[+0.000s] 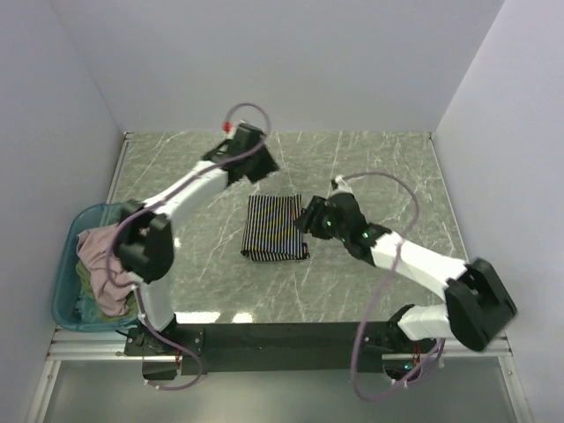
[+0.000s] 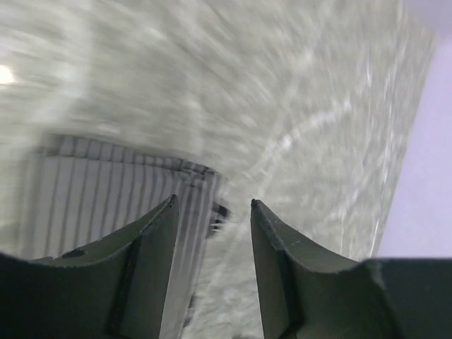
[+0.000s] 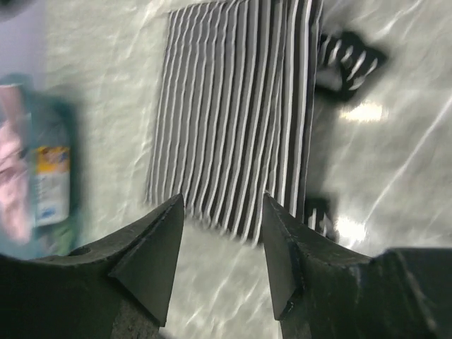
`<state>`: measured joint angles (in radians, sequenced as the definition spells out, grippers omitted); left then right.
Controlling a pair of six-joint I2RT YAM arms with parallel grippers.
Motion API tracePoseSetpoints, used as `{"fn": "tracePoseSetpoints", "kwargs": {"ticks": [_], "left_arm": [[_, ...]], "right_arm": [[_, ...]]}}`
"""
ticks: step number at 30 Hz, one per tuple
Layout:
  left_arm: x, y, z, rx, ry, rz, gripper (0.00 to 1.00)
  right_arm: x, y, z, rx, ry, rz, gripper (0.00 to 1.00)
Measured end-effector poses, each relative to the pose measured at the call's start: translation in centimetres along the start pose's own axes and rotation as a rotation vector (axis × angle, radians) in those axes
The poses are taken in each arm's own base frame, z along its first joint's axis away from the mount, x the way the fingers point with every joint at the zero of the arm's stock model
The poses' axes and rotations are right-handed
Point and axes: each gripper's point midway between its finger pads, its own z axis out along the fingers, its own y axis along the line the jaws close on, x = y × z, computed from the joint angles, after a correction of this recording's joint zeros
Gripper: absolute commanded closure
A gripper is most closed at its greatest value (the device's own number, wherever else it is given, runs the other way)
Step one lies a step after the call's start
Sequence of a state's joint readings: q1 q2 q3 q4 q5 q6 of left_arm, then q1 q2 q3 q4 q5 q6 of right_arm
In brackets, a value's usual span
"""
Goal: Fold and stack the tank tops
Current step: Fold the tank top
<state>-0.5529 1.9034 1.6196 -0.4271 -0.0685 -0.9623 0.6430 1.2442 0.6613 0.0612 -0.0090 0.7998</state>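
Mid-run entry: the striped tank top [image 1: 275, 227] is lying folded into a neat rectangle near the middle of the table [image 1: 379, 167], flat on the marble-patterned top. Its neckline and armholes are tucked out of sight; a few loose striped ends are poking past one edge in the right wrist view. The left gripper [image 2: 213, 203] is hovering near the fold's far edge, its fingers [image 2: 152, 254] spread with nothing between them. That wrist view is motion-blurred, so the stripes are washing out to grey, and one finger is covering part of the cloth. The right gripper [image 3: 223, 200] is hanging just beside the fold's right edge, fingers likewise parted and empty; the tips are not touching cloth. The teal tub [image 1: 66, 264] is sitting at the table's left edge, holding a pink top [image 1: 101, 251] bunched over a green one [image 1: 84, 295]. In the right wrist view the tub is showing only as a blur, cut off by the frame.
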Motion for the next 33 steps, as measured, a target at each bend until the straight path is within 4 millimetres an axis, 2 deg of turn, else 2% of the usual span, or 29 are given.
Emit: {"fn": "tracePoseSetpoints", "kwargs": {"ticks": [4,6,8,10,14,17,20,23,24,26,30,33], "left_arm": [[-4.7,5.1,-4.3,-0.068,-0.107,-0.076,0.5],[-5.3,7.2,-5.4,-0.097,-0.131,-0.091,0.5],[-4.2,8.8,-5.5,-0.119,-0.112,-0.079,0.5],[-1.9,10.2,-4.9,-0.144,-0.057,-0.057,0.51],[2.0,13.2,-3.7,-0.207,0.042,-0.029,0.51],[4.0,15.2,-3.1,-0.245,0.091,-0.024,0.52],[4.8,15.8,-2.4,-0.255,0.115,-0.019,0.52],[5.1,16.1,-1.6,-0.256,0.123,-0.011,0.52],[5.2,16.2,-1.5,-0.257,0.127,-0.008,0.52],[5.4,16.3,-1.2,-0.258,0.132,-0.004,0.52],[5.8,16.3,-0.8,-0.255,0.137,0.006,0.52],[6.1,16.3,-0.5,-0.255,0.142,0.012,0.52]], "right_arm": [[-0.8,-1.2,3.7,0.112,0.048,-0.081,0.46],[-0.5,-2.3,5.0,0.174,0.08,-0.117,0.46],[-0.1,-3.5,5.5,0.228,0.107,-0.146,0.46],[0.1,-4.3,5.7,0.263,0.127,-0.174,0.46],[0.0,-4.6,6.7,0.287,0.147,-0.208,0.47],[0.3,-5.1,7.6,0.296,0.165,-0.223,0.48],[0.7,-5.7,7.8,0.301,0.189,-0.218,0.5],[0.6,-5.9,7.9,0.299,0.191,-0.217,0.69],[0.6,-6.0,8.0,0.298,0.191,-0.217,0.82],[0.6,-6.1,8.0,0.296,0.196,-0.214,0.92],[0.5,-6.1,8.0,0.292,0.197,-0.208,0.99],[0.2,-6.1,7.9,0.294,0.191,-0.204,1.0]]}}
